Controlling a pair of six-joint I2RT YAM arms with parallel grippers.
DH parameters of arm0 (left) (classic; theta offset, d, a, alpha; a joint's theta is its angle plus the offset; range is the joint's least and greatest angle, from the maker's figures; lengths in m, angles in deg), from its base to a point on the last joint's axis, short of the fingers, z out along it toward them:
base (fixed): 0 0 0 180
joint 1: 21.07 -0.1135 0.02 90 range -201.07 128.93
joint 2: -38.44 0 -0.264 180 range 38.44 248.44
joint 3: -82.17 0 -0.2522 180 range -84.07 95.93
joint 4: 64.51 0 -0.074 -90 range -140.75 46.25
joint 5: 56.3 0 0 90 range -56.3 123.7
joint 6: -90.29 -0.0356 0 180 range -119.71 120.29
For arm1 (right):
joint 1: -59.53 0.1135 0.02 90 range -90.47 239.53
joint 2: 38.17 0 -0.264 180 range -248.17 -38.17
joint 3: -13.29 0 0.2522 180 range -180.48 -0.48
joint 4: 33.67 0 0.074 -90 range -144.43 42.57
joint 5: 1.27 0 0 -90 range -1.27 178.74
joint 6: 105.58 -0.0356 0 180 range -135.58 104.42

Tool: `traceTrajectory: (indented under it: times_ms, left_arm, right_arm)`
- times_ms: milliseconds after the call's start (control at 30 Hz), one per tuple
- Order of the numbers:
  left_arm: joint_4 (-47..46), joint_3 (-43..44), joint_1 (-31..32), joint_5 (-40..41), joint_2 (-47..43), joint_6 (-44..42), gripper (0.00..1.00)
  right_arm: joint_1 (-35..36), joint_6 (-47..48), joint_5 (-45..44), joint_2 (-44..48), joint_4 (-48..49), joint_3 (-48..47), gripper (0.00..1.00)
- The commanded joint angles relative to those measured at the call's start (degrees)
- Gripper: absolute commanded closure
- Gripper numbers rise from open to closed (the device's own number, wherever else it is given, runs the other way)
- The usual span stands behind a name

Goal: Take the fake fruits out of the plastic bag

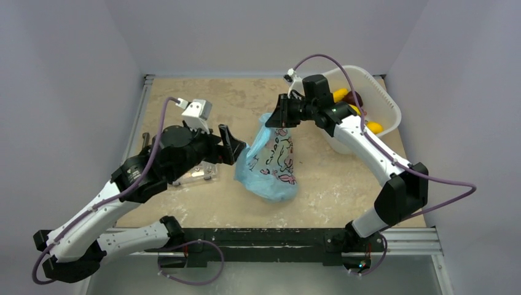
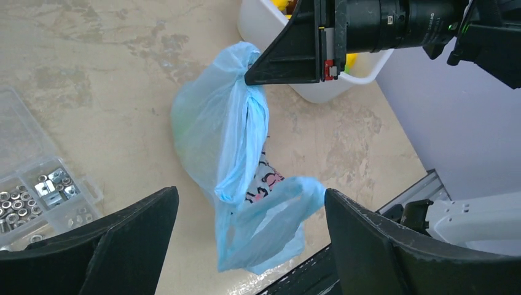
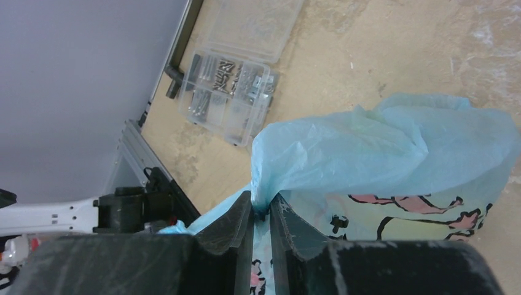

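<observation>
Bag-handling notes from my end. The plastic bag (image 1: 270,163) sits slumped mid-table. It's thin, crinkly light-blue film with a pink-and-black cartoon print. I reckon it's light and floppy, so it'll follow any pull rather than hold a shape.

My right gripper (image 3: 261,206) has its jaws nearly together on a fold of film at the bag's 12 o'clock end. The left gripper (image 2: 250,195) is spread wide at the bag's 9 o'clock, holding nothing. A loose flap hangs in front of it, and I'd pinch there to spread the mouth.

The only fake fruits (image 1: 340,95) I can see are glossy yellow ones and a dark red one in the white basket (image 1: 386,101) at 2 o'clock. I can't see inside the bag. Probably hard and slippery, so grip across the middle. A clear box (image 2: 37,184) of metal bits sits at 9 o'clock.
</observation>
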Motion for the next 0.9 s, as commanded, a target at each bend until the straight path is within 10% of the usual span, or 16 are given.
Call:
traceTrajectory:
  times_ms: [0, 100, 467, 867]
  left_arm:
    - [3.7, 2.54, -1.57, -3.4, 2.66, 0.39, 0.11]
    - [4.24, 2.4, -1.77, -6.67, 5.45, 0.63, 0.18]
    - [-3.51, -6.52, -1.77, -12.26, 0.94, 4.48, 1.0]
    - [-5.51, -9.04, -1.77, -13.67, -0.21, 5.95, 1.0]
  right_arm:
    - [0.22, -0.43, 5.75, 3.71, 4.02, -0.81, 0.83]
    - [0.27, -1.53, 6.12, 4.69, 5.51, 0.39, 0.75]
    - [3.31, -1.48, 1.09, 10.77, 2.58, 7.02, 0.29]
    - [13.62, -21.84, -5.66, 14.15, 19.13, 21.72, 0.38]
